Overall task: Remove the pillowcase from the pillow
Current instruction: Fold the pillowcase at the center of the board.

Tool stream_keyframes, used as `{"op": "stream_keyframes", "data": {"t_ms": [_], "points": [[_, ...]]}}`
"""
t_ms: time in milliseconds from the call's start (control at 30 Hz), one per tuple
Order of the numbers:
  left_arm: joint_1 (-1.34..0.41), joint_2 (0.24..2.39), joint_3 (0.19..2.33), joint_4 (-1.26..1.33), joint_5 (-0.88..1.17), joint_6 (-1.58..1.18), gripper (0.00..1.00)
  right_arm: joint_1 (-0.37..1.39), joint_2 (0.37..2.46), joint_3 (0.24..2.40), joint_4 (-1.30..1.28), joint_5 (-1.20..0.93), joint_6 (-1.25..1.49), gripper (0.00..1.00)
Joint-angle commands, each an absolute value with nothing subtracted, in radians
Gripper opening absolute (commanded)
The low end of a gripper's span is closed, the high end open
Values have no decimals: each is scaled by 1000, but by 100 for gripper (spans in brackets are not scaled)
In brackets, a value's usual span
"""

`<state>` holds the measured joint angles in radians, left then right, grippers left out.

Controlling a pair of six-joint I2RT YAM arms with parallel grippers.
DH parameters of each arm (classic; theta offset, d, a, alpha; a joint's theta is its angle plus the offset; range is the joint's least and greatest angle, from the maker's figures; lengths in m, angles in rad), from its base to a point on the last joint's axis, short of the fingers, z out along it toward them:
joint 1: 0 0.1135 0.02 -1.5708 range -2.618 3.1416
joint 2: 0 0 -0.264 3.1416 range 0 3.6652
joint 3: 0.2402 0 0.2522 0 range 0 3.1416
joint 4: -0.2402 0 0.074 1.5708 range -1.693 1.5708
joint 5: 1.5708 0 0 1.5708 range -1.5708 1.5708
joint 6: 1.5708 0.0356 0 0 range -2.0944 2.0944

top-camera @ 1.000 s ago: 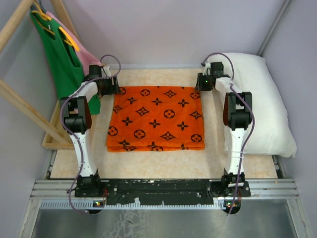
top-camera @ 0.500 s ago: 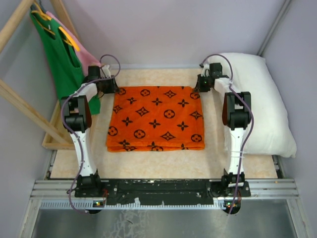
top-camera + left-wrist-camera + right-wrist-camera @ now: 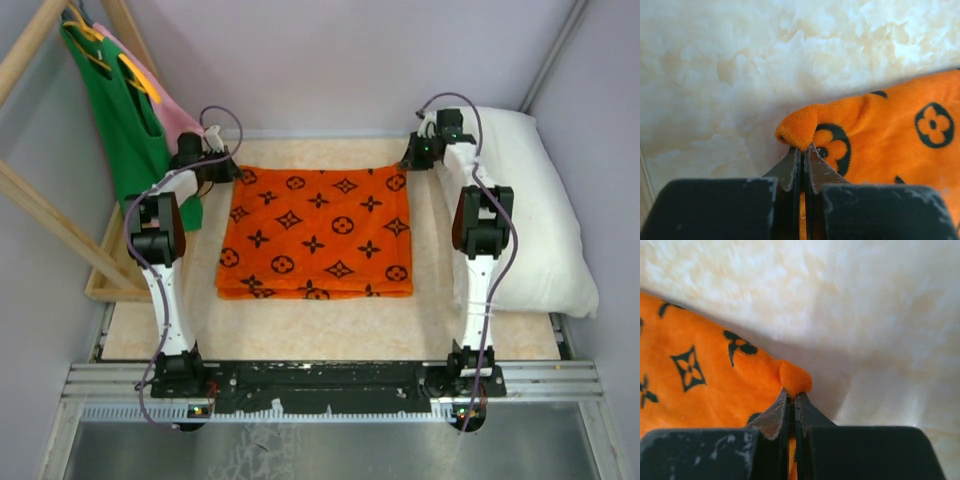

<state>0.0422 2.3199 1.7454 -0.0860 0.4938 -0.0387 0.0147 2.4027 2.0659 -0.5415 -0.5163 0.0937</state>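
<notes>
**Both far corners of the pillowcase pinched; pillow lying apart**

In the top external view, the orange pillowcase (image 3: 315, 235) is seen folded flat on the table (image 3: 330, 325) between the two arms. The white pillow (image 3: 545, 215) lies bare along the right side, apart from it. The left gripper (image 3: 228, 172) is set at the far left corner and the right gripper (image 3: 408, 160) at the far right corner, and the far edge is drawn straight between them. A green tank top (image 3: 125, 115) hangs just left of the left arm.

In the left wrist view, the jaws are seen pressed together on a small nub of orange cloth. Only the tip of the corner is caught.

In the right wrist view, the same is shown: the jaws are clamped on a small orange tip.

The case is judged to be off the pillow already. Because so little plush cloth is held, either corner could slip out if the arms are pulled apart or raised sharply. Perhaps only some of the folded layers are caught, so the fold could fall open unevenly. The tank top could be snagged by a leftward swing.
</notes>
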Motion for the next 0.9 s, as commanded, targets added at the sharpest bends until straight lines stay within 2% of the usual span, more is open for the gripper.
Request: {"op": "stream_keyframes", "data": {"t_ms": [0,133,400,667,867], "points": [[46,2242,1788,94,541,-125,0,11,2443,2349,-624,-500,81,0],[47,2255,1906,104,557,-164,0,-2,2499,2548,-691,-495,96,0],[45,2241,1994,171,564,-181,0,-23,2361,2368,-575,-462,98,0],[55,2159,1823,251,541,-130,0,-104,2279,2238,-500,-511,175,0],[72,2070,1654,323,550,-146,0,-154,2132,2004,-383,-552,229,0]]}}
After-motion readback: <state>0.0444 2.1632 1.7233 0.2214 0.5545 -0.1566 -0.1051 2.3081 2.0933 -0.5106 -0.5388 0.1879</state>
